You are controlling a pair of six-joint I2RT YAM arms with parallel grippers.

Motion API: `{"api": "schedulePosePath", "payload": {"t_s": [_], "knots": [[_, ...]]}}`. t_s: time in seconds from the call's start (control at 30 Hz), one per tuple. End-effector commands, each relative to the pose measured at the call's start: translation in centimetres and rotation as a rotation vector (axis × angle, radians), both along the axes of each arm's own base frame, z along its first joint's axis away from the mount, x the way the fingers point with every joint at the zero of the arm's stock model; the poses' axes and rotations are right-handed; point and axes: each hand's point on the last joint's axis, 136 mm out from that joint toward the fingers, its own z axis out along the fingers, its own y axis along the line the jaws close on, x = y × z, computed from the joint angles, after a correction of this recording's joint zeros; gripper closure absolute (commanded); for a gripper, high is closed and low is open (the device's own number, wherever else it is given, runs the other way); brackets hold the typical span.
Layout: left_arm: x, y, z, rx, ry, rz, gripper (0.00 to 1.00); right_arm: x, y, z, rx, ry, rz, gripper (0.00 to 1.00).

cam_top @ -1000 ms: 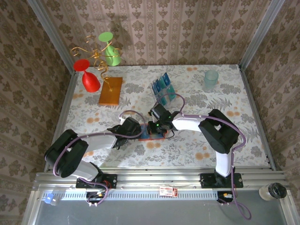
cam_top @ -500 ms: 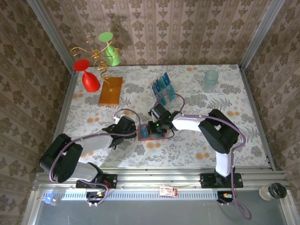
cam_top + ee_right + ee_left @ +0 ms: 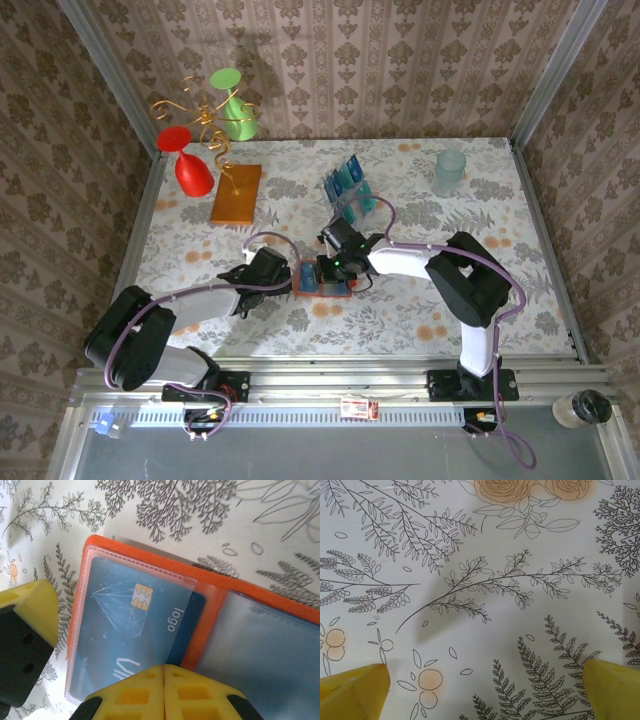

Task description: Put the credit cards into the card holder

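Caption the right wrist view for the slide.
Blue card sits in a clear pocket of the open orange wallet, with the right gripper shut beside it.

A table (image 3: 400,320) covered in a white cloth printed with grey ferns and orange flowers. Lying on it: an orange-brown slab (image 3: 236,193) at the far left, a clear plastic slotted rack (image 3: 350,195) far centre, a pale translucent cup (image 3: 449,172) far right, and the orange card holder (image 3: 205,625), opened flat, near the middle

Bright even light, soft shadows, near edges of wrist views blurred
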Motion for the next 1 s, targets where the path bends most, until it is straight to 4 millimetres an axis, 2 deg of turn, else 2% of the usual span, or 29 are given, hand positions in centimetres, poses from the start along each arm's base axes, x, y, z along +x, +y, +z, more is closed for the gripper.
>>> {"api": "schedulePosePath", "payload": {"t_s": [0.0,0.33,0.97], "knots": [[-0.1,0.0,0.4,0.003,0.007,-0.018,0.0,1.2,-0.4,2.6,0.019,-0.045,-0.012,0.93],[0.3,-0.6,1.0,-0.012,-0.002,-0.032,0.0,1.9,-1.2,3.1,0.027,-0.053,-0.031,0.93],[0.3,-0.9,0.3,-0.014,0.012,-0.038,0.0,1.7,0.3,0.4,0.05,0.019,-0.031,0.93]]}}
